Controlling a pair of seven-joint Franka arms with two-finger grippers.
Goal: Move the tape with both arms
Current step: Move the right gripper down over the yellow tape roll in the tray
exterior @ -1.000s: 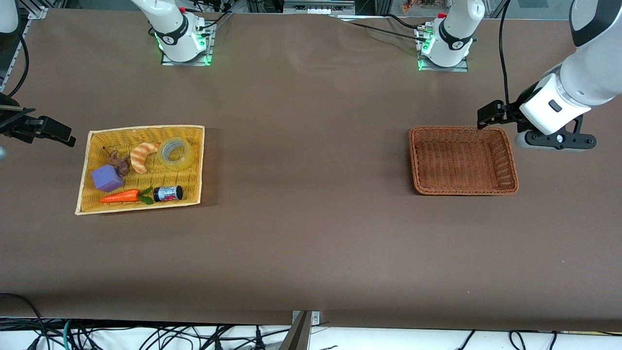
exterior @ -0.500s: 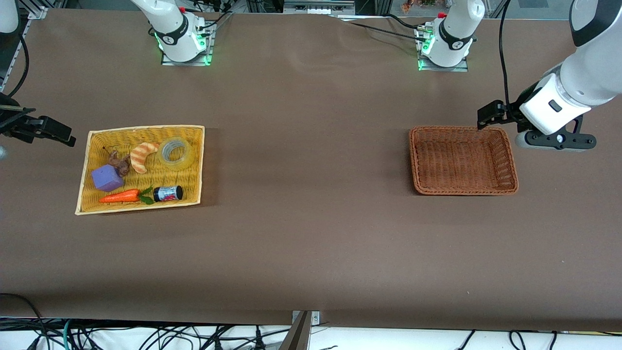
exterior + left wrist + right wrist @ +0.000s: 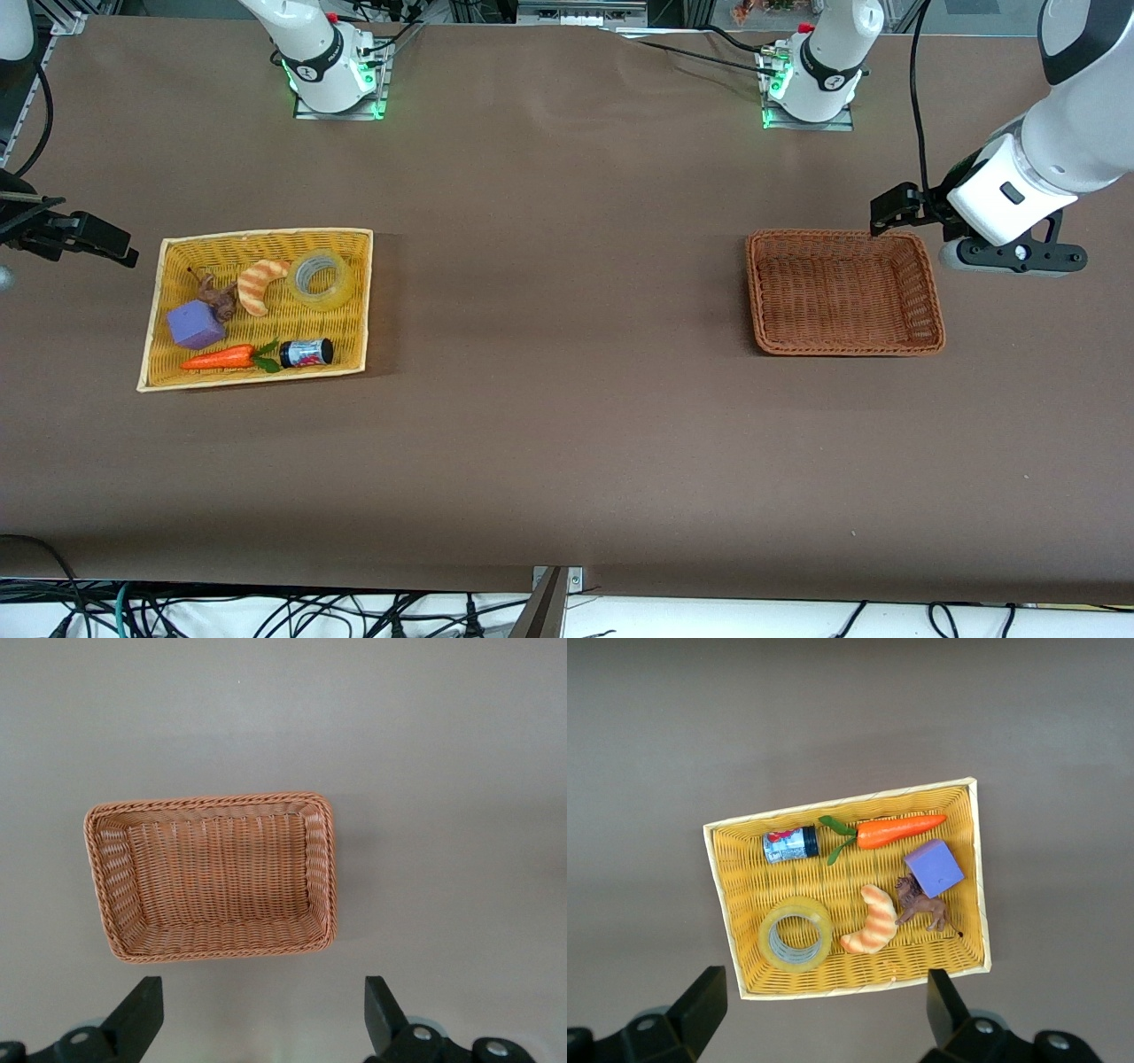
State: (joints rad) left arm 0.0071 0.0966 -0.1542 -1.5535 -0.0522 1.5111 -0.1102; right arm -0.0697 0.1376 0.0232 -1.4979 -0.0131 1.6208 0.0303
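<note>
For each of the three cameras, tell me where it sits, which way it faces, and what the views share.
Front view: high across the table, facing both bases; left gripper and right gripper show.
Left wrist view: looks down on the empty brown wicker basket; own open fingers show.
Right wrist view: looks down on the yellow wicker tray holding the yellowish tape roll; own open fingers show.
Shared: front view also shows basket and tray.

Roll of translucent yellowish tape (image 3: 318,278) with grey inner core, lying flat, hole facing up, in the yellow wicker tray (image 3: 354,301), in the corner farthest from the front camera, just beside the striped croissant (image 3: 259,285)
</note>
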